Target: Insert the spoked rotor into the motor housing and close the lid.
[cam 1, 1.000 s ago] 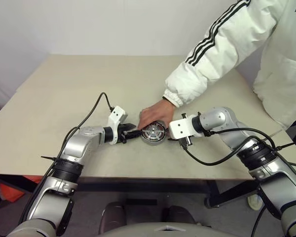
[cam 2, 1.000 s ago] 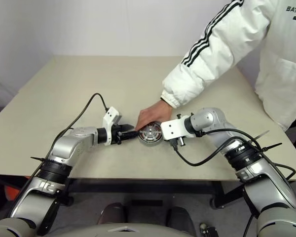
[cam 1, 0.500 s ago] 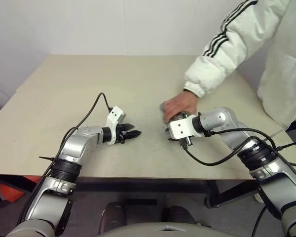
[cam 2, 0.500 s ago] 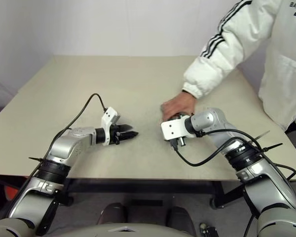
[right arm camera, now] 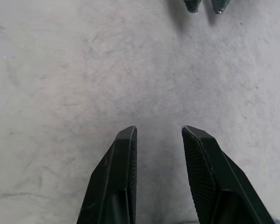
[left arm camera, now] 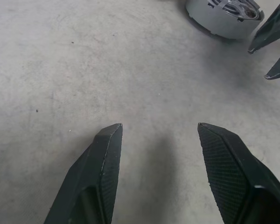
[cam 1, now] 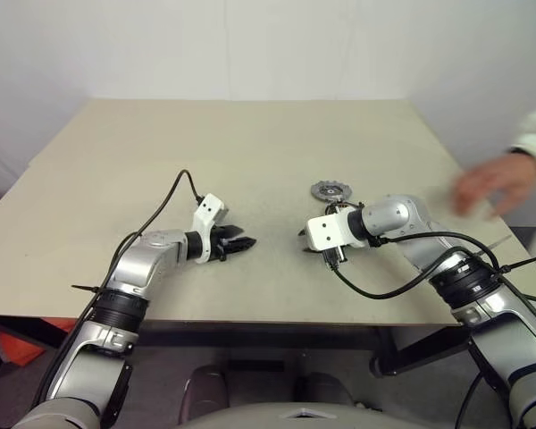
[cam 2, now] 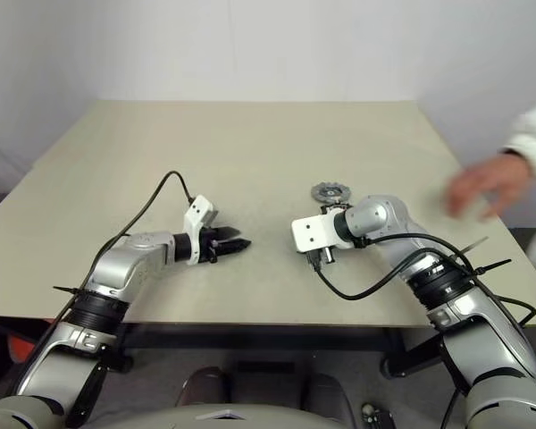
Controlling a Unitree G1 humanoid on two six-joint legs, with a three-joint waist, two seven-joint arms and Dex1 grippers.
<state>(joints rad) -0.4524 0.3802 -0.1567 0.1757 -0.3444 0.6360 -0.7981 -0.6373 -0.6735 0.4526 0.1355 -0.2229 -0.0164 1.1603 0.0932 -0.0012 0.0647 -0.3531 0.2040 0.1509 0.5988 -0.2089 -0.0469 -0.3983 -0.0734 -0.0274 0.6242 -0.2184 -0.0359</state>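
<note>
The lid [cam 1: 328, 190], a light-grey round part with notched cut-outs and a dark centre, lies flat on the table just beyond my right wrist. The left wrist view shows the motor housing. The housing sits just beyond my right gripper, hidden from the head cameras. My left gripper [cam 1: 245, 241] rests low over bare table, open, nothing between its fingers [left arm camera: 107, 158]. My right gripper [cam 1: 302, 239] faces it across a short gap, also open and empty, its fingers [right arm camera: 123, 163] over bare table.
A person's hand [cam 1: 487, 183] with a white sleeve hovers at the table's right edge. Black cables trail from both wrists. The beige table [cam 1: 161, 143] stretches wide behind and to the left of the grippers.
The person's hand carried the copper-wound part away from between my grippers, left the grey disc beyond my right wrist, then withdrew to the right. Both grippers stayed put.
</note>
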